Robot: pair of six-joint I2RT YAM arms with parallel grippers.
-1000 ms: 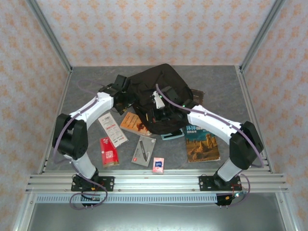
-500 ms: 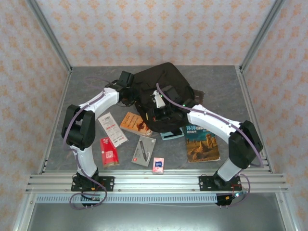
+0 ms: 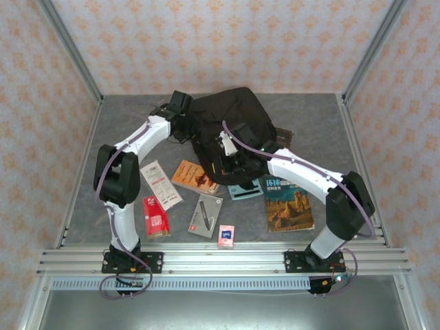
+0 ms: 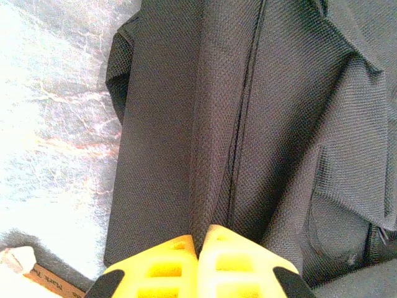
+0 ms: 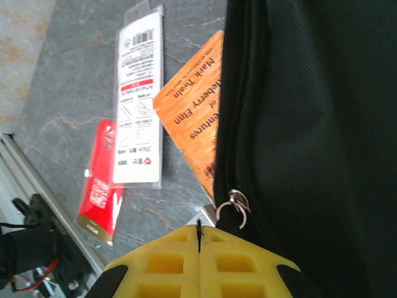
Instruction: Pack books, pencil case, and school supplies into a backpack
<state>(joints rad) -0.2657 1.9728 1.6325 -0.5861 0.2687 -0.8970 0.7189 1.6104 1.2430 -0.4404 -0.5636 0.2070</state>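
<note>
No item appears packed: orange book (image 3: 194, 177) and red packet (image 3: 155, 216) lie at 7 o'clock of the backpack (image 3: 230, 124). Left gripper (image 4: 200, 239) clamps its fabric; right gripper (image 5: 199, 233) fingers meet beside the zip ring (image 5: 234, 209).

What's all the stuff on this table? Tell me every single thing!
backpack: one, black, middle back of the table
orange book: one, orange, at the backpack's near-left edge
desert book: one, yellow and blue, near right
calculator: one, pale teal, between those two books
card: one, white and red, left of the orange book
red packet: one, red, near left
flat box: one, grey, nearer than the orange book
tiny box: one, blue and pink, by the near edge
table: one, grey, under everything
left gripper: one, yellow fingers, shut on a backpack fold
right gripper: one, yellow fingers, shut on the backpack's zip cord
</note>
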